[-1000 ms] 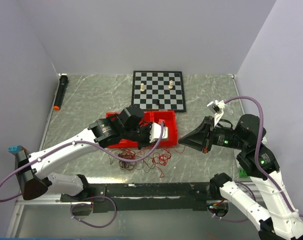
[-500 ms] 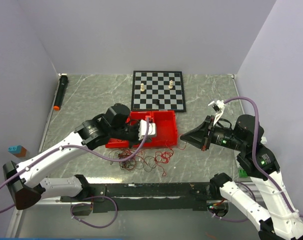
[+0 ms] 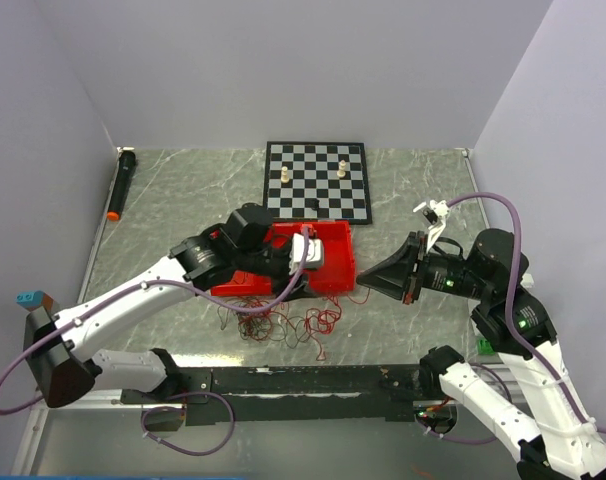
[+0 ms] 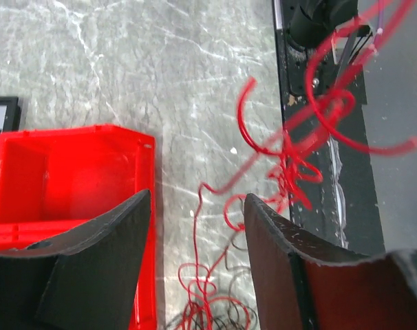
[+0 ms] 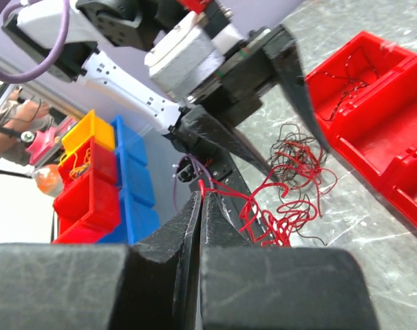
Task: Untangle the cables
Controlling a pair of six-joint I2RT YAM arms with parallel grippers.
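The cables (image 3: 283,318), a loose tangle of thin red and dark wires, lie on the marble table just in front of the red bin (image 3: 328,262). My left gripper (image 3: 295,288) hangs over them by the bin's near wall. In the left wrist view it (image 4: 197,196) is open, with red and dark wire loops (image 4: 207,302) on the table between the jaws, untouched. My right gripper (image 3: 361,285) points left at the bin's right end. It (image 5: 200,196) is shut on a red wire (image 5: 263,206) that runs from its tips down to the tangle (image 5: 298,165).
A chessboard (image 3: 315,180) with a few pieces lies at the back. A black marker with an orange tip (image 3: 120,183) rests by the left wall. A blue and orange block (image 3: 28,298) sits at the left edge. Stacked coloured bins (image 5: 91,172) stand beyond the table.
My left gripper drew back left with its jaws shut, then swung right again over the cables and opened. The right gripper stayed shut on the red wire and barely moved.
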